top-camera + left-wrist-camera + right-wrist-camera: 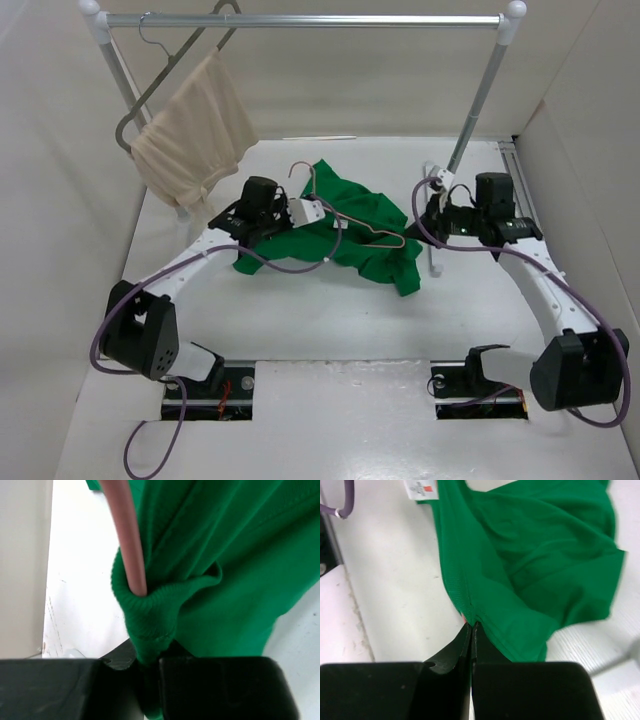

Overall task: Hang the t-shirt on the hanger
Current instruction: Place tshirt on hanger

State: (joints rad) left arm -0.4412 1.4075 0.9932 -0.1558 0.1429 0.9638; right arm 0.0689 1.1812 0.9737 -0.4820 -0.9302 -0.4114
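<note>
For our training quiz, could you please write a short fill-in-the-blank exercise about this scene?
1. The left gripper pinches the ___ t-shirt.
2. A ___ wire hanger pokes into the pinched fold.
3. The t-shirt is held up over the white ___.
Answers: green; pink; table.

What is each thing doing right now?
t-shirt, held up over the table.
hanger, lying on the t-shirt, wire poked into its collar.
left pincer, shut on the collar.
right pincer, shut on the t-shirt's edge.
beige cloth, draped over the grey hanger.
grey hanger, hanging from the rail.
</note>
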